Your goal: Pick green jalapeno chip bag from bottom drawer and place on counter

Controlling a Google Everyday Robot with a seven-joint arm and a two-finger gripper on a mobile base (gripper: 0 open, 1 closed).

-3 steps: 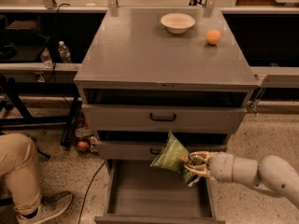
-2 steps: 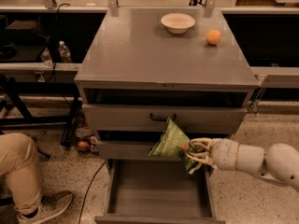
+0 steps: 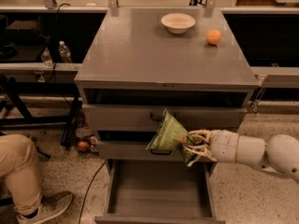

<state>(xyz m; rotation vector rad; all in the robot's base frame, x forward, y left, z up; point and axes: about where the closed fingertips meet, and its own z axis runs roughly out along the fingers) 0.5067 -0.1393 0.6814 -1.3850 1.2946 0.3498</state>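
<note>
The green jalapeno chip bag (image 3: 168,133) hangs in the air in front of the middle drawer, above the open bottom drawer (image 3: 159,190). My gripper (image 3: 190,145) comes in from the right on a white arm and is shut on the bag's right edge. The bottom drawer is pulled out and its flat grey floor is bare. The counter (image 3: 154,50) is the broad grey top of the cabinet, well above the bag.
A white bowl (image 3: 178,22) and an orange fruit (image 3: 214,37) sit at the back right of the counter. Two drawers with black handles (image 3: 156,119) are above the open one. A person's leg and shoe (image 3: 28,181) are at the lower left. Water bottles (image 3: 64,53) stand at the left.
My gripper has lifted the bag up and slightly left, from just over the bottom drawer to the height of the middle drawer front.
</note>
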